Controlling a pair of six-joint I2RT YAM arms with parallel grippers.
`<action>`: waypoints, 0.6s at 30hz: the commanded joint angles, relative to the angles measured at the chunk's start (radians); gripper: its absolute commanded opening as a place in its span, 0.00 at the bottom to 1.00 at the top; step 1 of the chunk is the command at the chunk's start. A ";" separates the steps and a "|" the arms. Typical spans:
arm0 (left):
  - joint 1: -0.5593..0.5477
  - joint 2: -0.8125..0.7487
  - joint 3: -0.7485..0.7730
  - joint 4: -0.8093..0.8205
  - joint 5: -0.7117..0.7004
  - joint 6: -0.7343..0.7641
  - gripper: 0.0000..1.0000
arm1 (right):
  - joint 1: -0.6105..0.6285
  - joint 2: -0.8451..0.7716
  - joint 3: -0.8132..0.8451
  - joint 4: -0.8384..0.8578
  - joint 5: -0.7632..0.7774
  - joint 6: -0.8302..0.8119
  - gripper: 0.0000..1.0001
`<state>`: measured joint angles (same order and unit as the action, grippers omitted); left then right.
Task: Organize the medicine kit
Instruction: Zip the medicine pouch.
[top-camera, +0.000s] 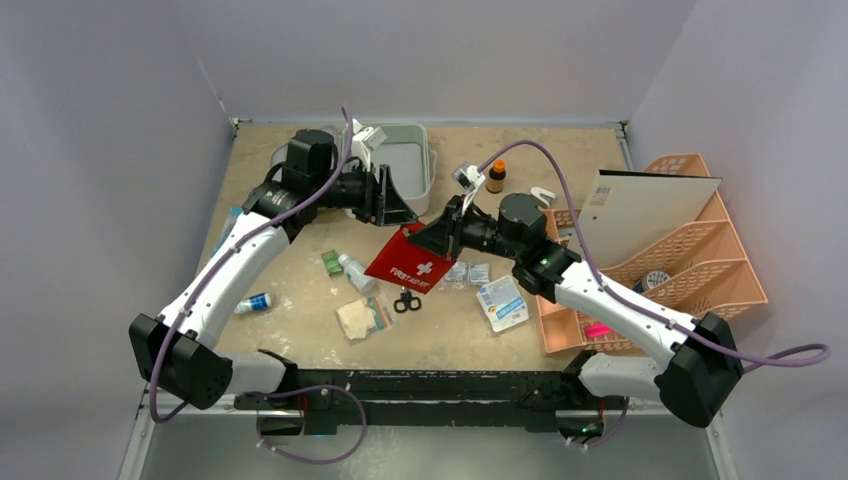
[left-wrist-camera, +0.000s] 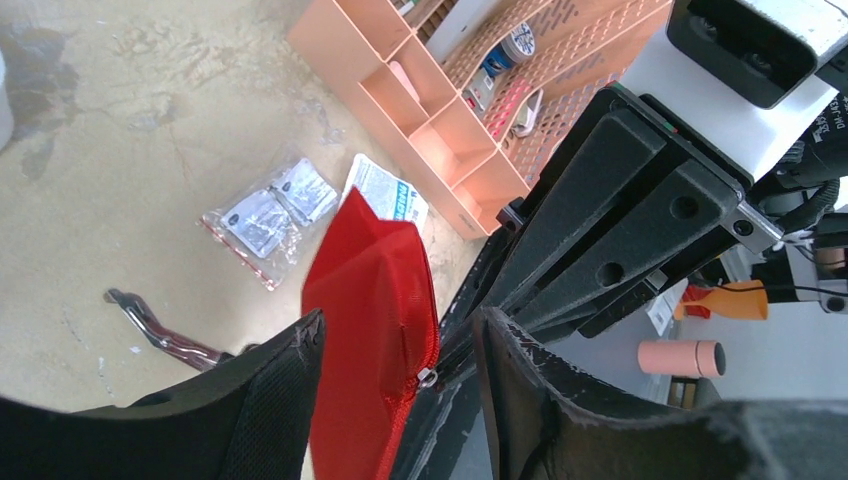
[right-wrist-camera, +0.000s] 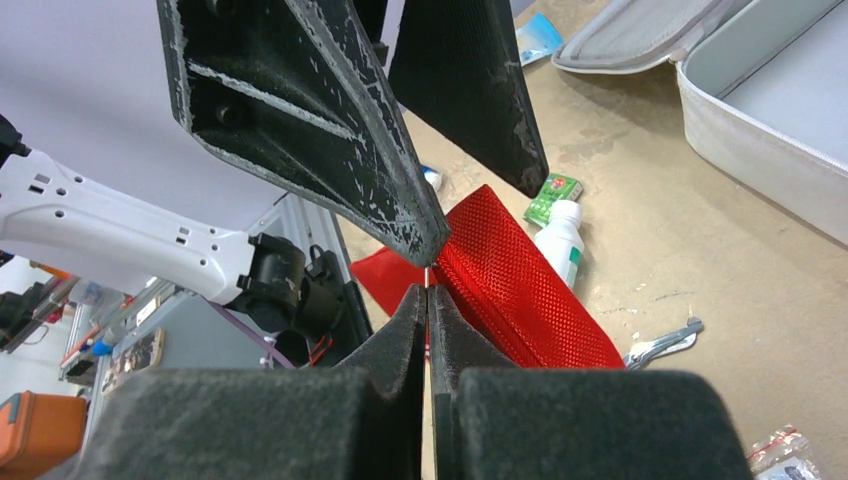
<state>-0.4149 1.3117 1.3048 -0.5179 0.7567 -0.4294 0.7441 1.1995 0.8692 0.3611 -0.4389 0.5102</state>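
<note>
While pinching the red pouch (right-wrist-camera: 510, 275) tight in the right gripper (right-wrist-camera: 427, 296), left gripper (left-wrist-camera: 400, 318) spread open around it, note the medicine kit (top-camera: 405, 165) lying open at the counter's (top-camera: 300, 295) far edge: likely light, rigid, slick; grasp by a wall.

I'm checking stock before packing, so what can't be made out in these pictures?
Case floor, top view: the left arm covers its left side.
Brown bottle label, top view: too small to read.
Scissors, left wrist view: partly behind the left end effector.
Pouch, left wrist view: lower end cut off by the bottom edge.
</note>
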 joint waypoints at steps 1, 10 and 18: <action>0.001 0.020 0.006 0.005 0.055 -0.026 0.53 | -0.003 -0.006 0.050 0.048 -0.017 -0.027 0.00; 0.001 0.040 0.012 -0.009 0.075 -0.040 0.37 | -0.003 0.001 0.047 0.056 -0.010 -0.018 0.00; 0.001 -0.015 -0.005 0.020 0.088 -0.032 0.00 | -0.003 0.016 0.009 0.004 0.056 0.087 0.00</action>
<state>-0.4152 1.3563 1.3048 -0.5472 0.8322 -0.4606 0.7441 1.2060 0.8711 0.3489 -0.4290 0.5274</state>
